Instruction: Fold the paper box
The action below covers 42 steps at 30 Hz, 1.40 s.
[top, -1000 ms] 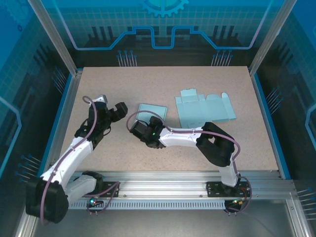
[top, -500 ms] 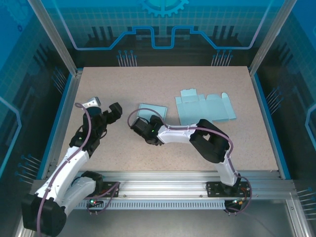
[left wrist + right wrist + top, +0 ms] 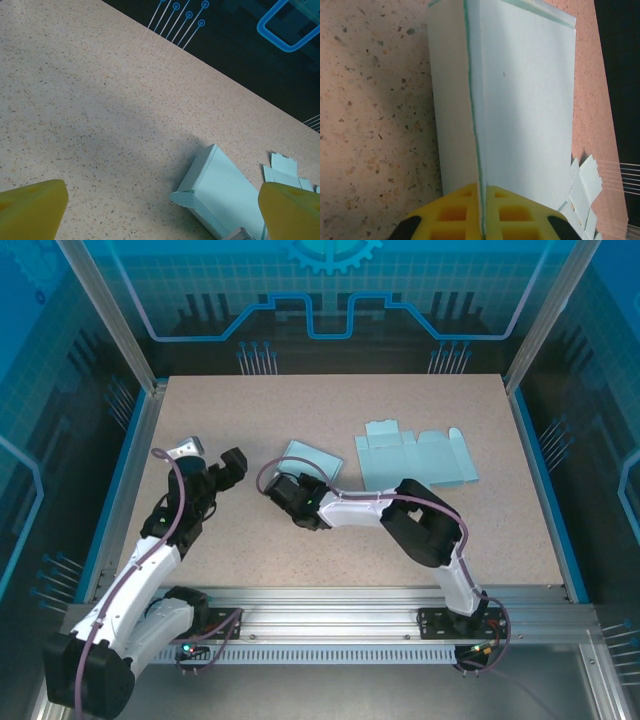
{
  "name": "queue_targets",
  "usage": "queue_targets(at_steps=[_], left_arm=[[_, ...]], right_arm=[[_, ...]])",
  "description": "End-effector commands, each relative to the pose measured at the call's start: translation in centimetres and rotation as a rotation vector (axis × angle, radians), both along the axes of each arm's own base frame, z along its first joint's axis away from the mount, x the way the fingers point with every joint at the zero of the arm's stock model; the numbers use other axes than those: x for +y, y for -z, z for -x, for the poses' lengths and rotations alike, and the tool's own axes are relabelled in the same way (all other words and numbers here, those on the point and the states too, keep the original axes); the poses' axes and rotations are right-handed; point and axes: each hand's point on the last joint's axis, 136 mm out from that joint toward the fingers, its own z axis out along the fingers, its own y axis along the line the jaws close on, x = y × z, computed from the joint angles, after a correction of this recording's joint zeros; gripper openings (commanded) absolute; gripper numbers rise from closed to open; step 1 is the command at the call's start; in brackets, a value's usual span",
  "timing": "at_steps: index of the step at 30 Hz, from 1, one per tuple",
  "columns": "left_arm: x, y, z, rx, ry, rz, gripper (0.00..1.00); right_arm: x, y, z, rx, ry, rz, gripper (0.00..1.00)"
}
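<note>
The whole bench (image 3: 300,400) is taken in from high above its near edge by the top camera, at a distance. From the left wrist, the bench is viewed obliquely toward the back wall (image 3: 250,60), between yellow fingers (image 3: 32,210). From the right wrist, the folded box (image 3: 520,100) is seen very closely. That box and the flat cut-out (image 3: 280,167) are shared by all three views.

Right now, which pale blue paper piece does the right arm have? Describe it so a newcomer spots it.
On the speckled table, look just left of centre, at the tip of the right gripper. The folded box is the small closed rectangle pinched there by its edge; the flat cutout to its right is larger, spread open, with tabs.
</note>
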Motion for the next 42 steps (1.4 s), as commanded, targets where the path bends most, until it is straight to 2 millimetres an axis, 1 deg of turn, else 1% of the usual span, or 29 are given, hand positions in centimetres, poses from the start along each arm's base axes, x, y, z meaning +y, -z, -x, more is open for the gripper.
queue_targets(at_steps=[1,4,7,9,13,16,17,20,24,26,27,28,29,30,32,34,36,38,42], left_arm=[[0.8,0.2,0.4,0.010,-0.027,-0.023,0.99],[0.7,-0.2,0.4,0.000,-0.023,-0.021,0.99],[0.6,-0.6,0.3,-0.005,-0.016,-0.022,0.99],[0.4,-1.1,0.2,-0.013,-0.001,-0.021,0.99],[-0.6,-2.3,0.0,-0.026,0.062,-0.020,0.99],[-1.9,-3.0,-0.3,-0.040,0.147,-0.028,0.99],[-2.2,-3.1,-0.5,-0.044,0.166,-0.031,0.99],[-4.1,-3.6,-1.2,-0.080,0.286,-0.048,0.99],[-7.1,-3.8,-2.0,-0.111,0.498,-0.095,0.98],[-8.7,-3.4,-2.1,-0.117,0.622,-0.129,0.96],[-9.3,-3.0,-2.2,-0.106,0.678,-0.147,0.94],[-9.7,-2.5,-2.2,-0.093,0.720,-0.162,0.91],[-10.2,-1.9,-2.1,-0.081,0.773,-0.173,0.86],[-10.6,-1.3,-2.0,-0.068,0.831,-0.181,0.84],[-11.2,0.0,-1.8,-0.031,0.912,-0.189,0.84],[-11.7,1.3,-1.7,0.028,0.982,-0.189,0.80],[-12.2,2.2,-1.5,0.064,1.047,-0.185,0.76],[-12.4,2.8,-1.4,0.090,1.082,-0.183,0.71],[-12.7,3.7,-1.2,0.134,1.131,-0.189,0.66]], right_arm=[[0.5,0.2,0.0,0.025,-0.032,-0.002,0.00],[0.3,-0.8,0.2,0.033,-0.039,0.002,0.00],[0.2,-2.3,1.0,0.079,-0.053,-0.004,0.00],[0.1,-3.5,2.1,0.145,-0.070,-0.012,0.00],[-0.2,-5.8,4.8,0.313,-0.125,-0.041,0.00],[-0.9,-7.4,6.7,0.442,-0.168,-0.072,0.00],[-1.0,-7.8,7.3,0.487,-0.187,-0.085,0.00],[-2.0,-8.5,8.7,0.630,-0.237,-0.131,0.00],[-3.1,-9.1,9.5,0.803,-0.267,-0.204,0.00],[-3.6,-9.2,9.5,0.871,-0.277,-0.236,0.00],[-3.7,-9.1,9.4,0.897,-0.279,-0.250,0.00],[-3.9,-9.0,9.3,0.917,-0.279,-0.257,0.00],[-4.0,-8.8,9.0,0.927,-0.277,-0.262,0.00],[-4.1,-8.6,8.8,0.939,-0.274,-0.270,0.00],[-4.3,-8.1,8.3,0.965,-0.270,-0.290,0.00],[-4.3,-7.8,8.1,1.002,-0.276,-0.314,0.00],[-4.3,-7.4,7.7,1.023,-0.270,-0.323,0.00],[-4.3,-6.8,7.4,1.030,-0.261,-0.314,0.00],[-4.3,-6.1,6.9,1.034,-0.241,-0.299,0.00]])
